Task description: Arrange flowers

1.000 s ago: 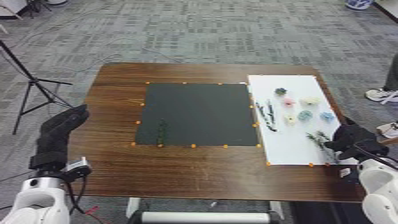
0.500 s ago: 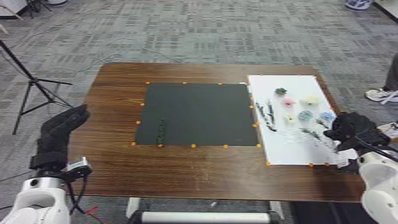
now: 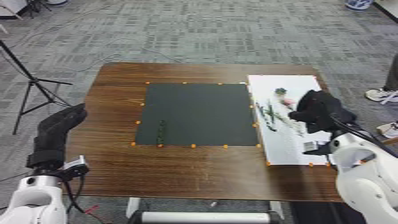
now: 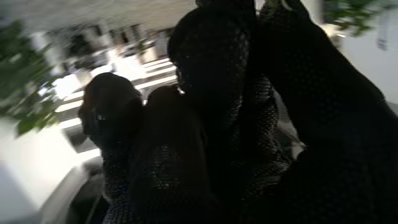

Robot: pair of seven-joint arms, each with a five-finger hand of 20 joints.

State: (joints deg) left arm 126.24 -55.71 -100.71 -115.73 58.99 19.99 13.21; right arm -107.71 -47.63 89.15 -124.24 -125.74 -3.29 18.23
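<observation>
Flower pieces are laid out on a brown wooden table (image 3: 178, 175), where a dark green sprig (image 3: 162, 132) is seen lying on the black mat (image 3: 200, 107), near its front left corner. On the white board (image 3: 280, 156) to the right, a dark green rosette (image 3: 281, 92), a pink flower (image 3: 287, 102) and dark stems (image 3: 271, 115) are displayed. The right half of the board is partly covered from view by the robot's right hand (image 3: 320, 107), held above it; a green leafy sprig is gripped there. Blurred green leaves (image 4: 22, 75) are captured on two sides of the black glove in the right wrist view. The left hand (image 3: 59, 122) is held at the table's left edge, its fingers half curled. By its wrist a small white fitting (image 3: 76, 164) is mounted, any marking too small to be made out. Mat and board are edged with small orange markers (image 3: 194, 146).
</observation>
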